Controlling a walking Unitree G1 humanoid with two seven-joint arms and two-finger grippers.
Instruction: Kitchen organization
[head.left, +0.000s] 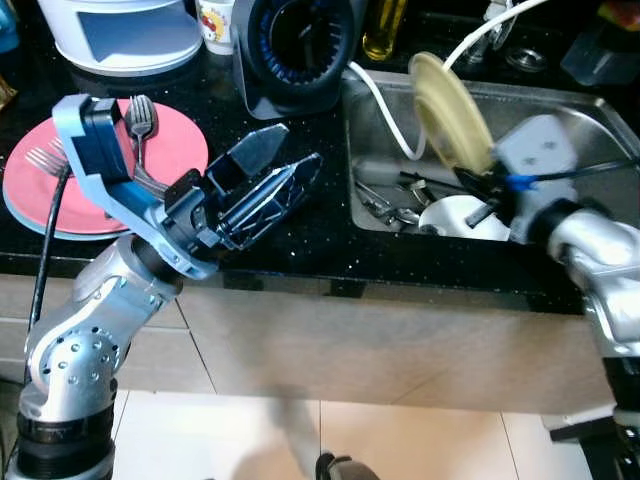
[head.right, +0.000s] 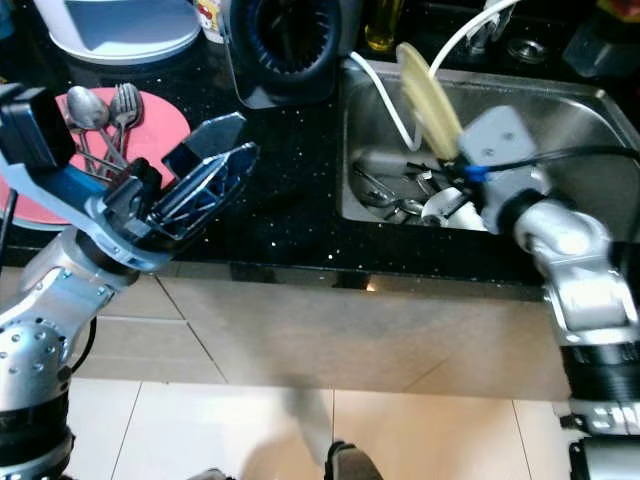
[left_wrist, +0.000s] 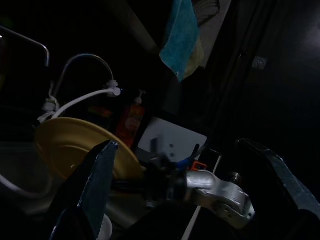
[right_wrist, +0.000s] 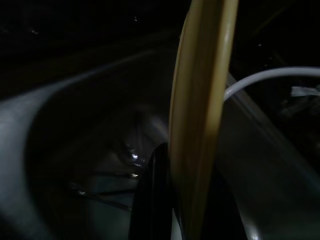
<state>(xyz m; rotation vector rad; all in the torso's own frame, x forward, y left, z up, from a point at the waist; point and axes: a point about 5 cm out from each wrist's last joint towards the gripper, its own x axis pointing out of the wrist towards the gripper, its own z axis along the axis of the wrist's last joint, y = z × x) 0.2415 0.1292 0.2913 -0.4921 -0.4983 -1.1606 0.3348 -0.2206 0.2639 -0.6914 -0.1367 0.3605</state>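
A pale yellow plate (head.left: 450, 110) stands on edge over the steel sink (head.left: 575, 110), tilted slightly. My right gripper (head.left: 472, 182) is shut on its lower rim; in the right wrist view a black finger (right_wrist: 155, 200) presses against the plate's edge (right_wrist: 202, 100). My left gripper (head.left: 298, 147) hangs open and holds nothing above the black counter, between the pink plate (head.left: 175, 150) and the sink. Forks (head.left: 140, 120) and a spoon (head.right: 85, 108) lie on the pink plate. The left wrist view looks across at the yellow plate (left_wrist: 75, 145).
Loose cutlery (head.left: 385, 205) and a white dish (head.left: 455, 215) lie in the sink bottom. A white hose (head.left: 385, 110) drapes over the sink's rim. At the back of the counter stand a black appliance (head.left: 300, 50), a white appliance (head.left: 130, 35) and an oil bottle (head.left: 385, 25).
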